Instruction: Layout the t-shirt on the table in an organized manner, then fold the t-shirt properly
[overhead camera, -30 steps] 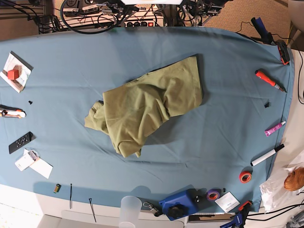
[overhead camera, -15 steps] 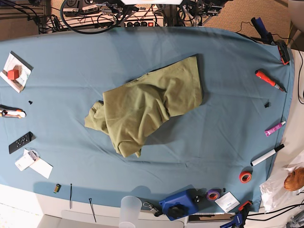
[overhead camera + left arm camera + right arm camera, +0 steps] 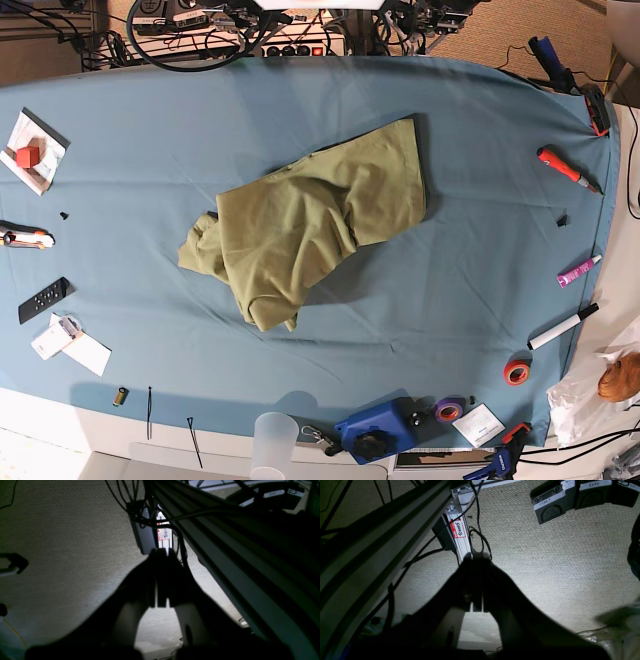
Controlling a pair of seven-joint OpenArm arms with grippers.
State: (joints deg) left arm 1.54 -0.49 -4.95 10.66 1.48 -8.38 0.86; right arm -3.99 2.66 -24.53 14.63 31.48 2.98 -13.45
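Our t-shirt lies bunched and skewed mid-table; both our left gripper and right gripper are closed, holding nothing, away from the cloth. We should first find loose edges, pinch them lightly and draw them apart low and evenly; folding can wait until the creases are out.

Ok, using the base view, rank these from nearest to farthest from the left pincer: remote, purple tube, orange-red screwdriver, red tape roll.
1. Screwdriver, upper right
2. Purple tube, right edge
3. Red tape roll, lower right
4. Remote, far left
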